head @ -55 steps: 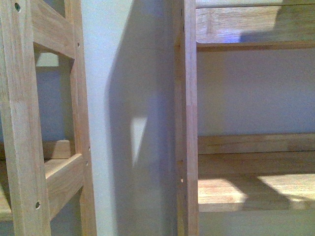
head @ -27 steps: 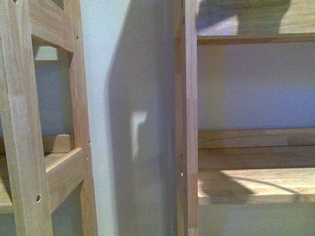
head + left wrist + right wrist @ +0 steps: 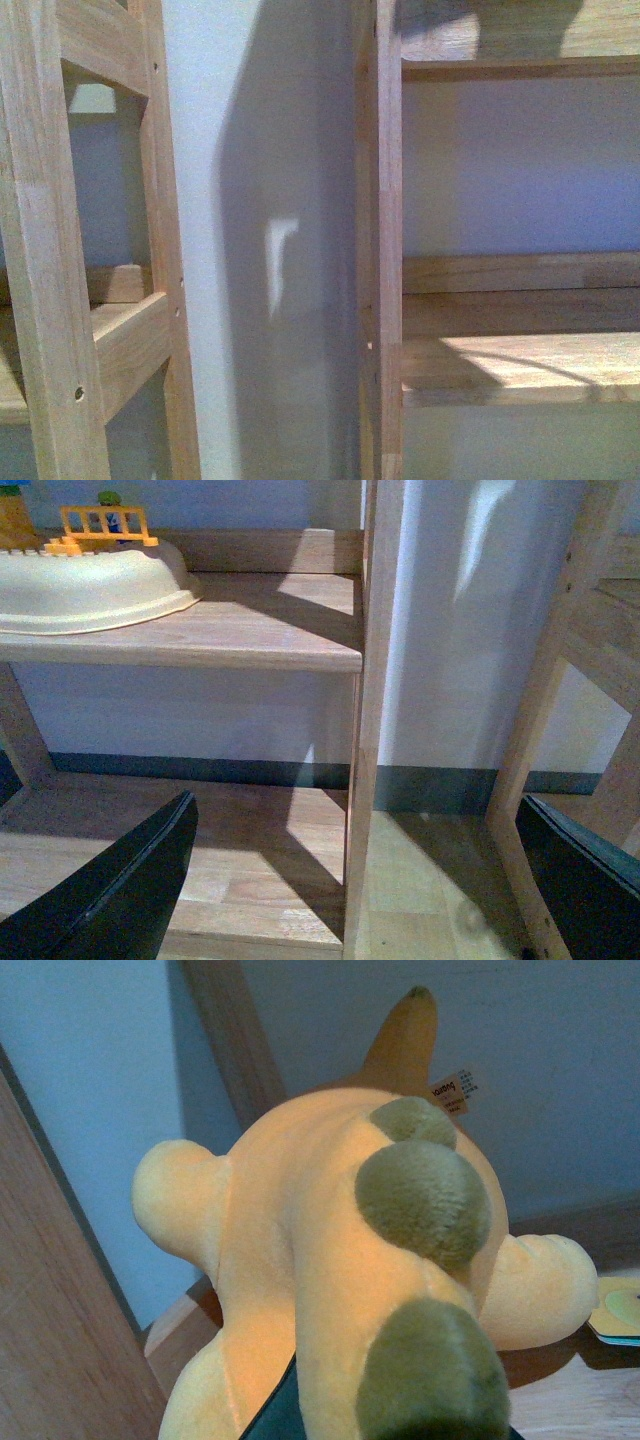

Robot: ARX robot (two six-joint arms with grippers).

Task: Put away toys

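A: Right gripper state?

B: Can't tell outright. Only a dark sliver of it shows under the plush in the right wrist view. Plush fills that view, sitting right against the gripper, so it looks carried, but the jaws are hidden.

A: Plush details?

B: Soft orange-yellow pile, rounded body, stubby limbs, olive-green fuzzy bumps in a row down the back, pointed tail with a small sewn tag. Wood post and pale wall behind it, wood board below.

A: Left gripper?

B: Spread wide, nothing between. Two black smooth fingers at either side of its wrist view. It hangs over the low wooden shelf.

A: Anything else there?

B: Upper shelf holds a cream, smooth oval tray with an orange plastic fence piece on it. Upright is plain light wood.

A: Front view?

B: Just two bare wooden racks, left frame and right rack, wall strip between. Neither arm visible.
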